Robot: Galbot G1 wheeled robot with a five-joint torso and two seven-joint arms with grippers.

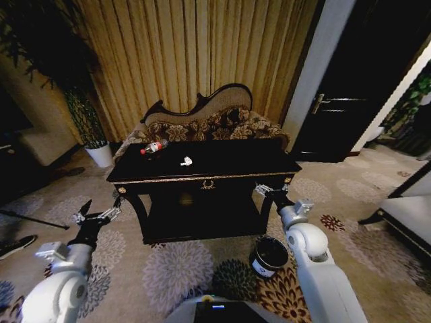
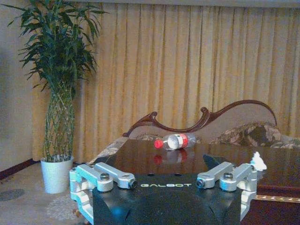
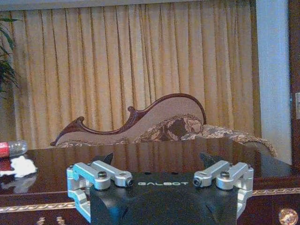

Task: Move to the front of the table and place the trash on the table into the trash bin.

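Left hand: silver fingers spread wide, holding nothing, raised a little above bench-top height just in front of the left end of the bench.
Right hand: fingers also spread, nothing between them, raised near the front right corner of the bench.
Trash bin: small black round bin with a white label, standing on the carpet by the right front leg of the bench, just beside the right arm.
Bench: long black glossy wooden console with gold trim and a lower shelf.
Crumpled paper: small white piece, lying near the middle of the bench top.
Bottle: clear plastic with red label and red cap, lying on its side toward the back left of the bench, apart from the paper.
Sofa: carved, floral, directly behind the bench.
Curtain: golden, pleated, behind the sofa.
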